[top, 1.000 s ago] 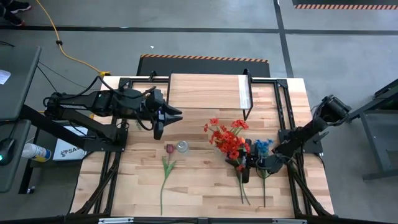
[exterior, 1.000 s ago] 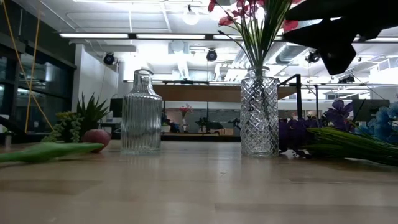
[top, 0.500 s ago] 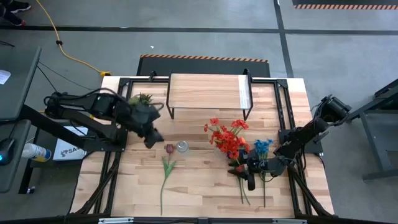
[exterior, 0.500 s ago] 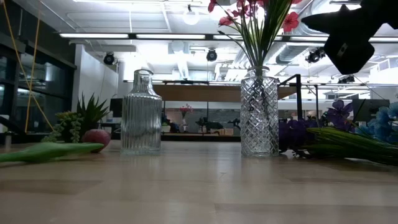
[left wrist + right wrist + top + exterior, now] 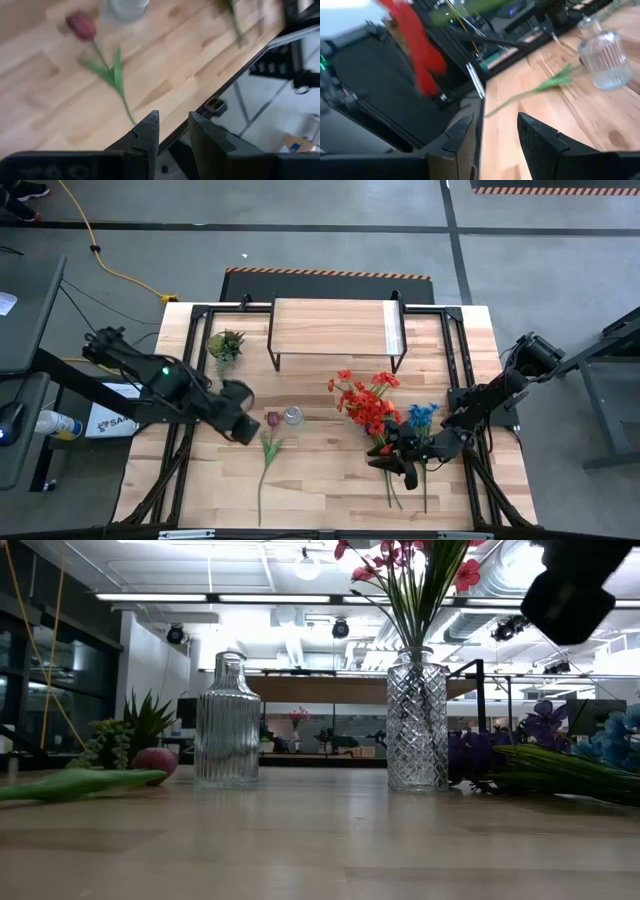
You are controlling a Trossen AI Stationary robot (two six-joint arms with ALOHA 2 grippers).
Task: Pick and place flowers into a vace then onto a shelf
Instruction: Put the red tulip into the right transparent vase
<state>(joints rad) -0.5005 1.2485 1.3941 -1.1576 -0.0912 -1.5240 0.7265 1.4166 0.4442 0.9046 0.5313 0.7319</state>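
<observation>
High view: left gripper [image 5: 240, 427] near table [image 5: 320, 480] edge; empty.

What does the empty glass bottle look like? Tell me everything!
The ribbed glass bottle is clear, with up-and-down grooves, rounded shoulders, a short narrow neck and an open mouth. It stands upright and empty on the wooden table. From above it shows as a small clear circle, right beside the dark red tulip lying flat. Nothing grips it; whether the tulip touches it is unclear.

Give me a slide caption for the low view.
Ribbed glass bottle and cut-glass vase of red flowers on the table, loose blooms lying beside.
</observation>
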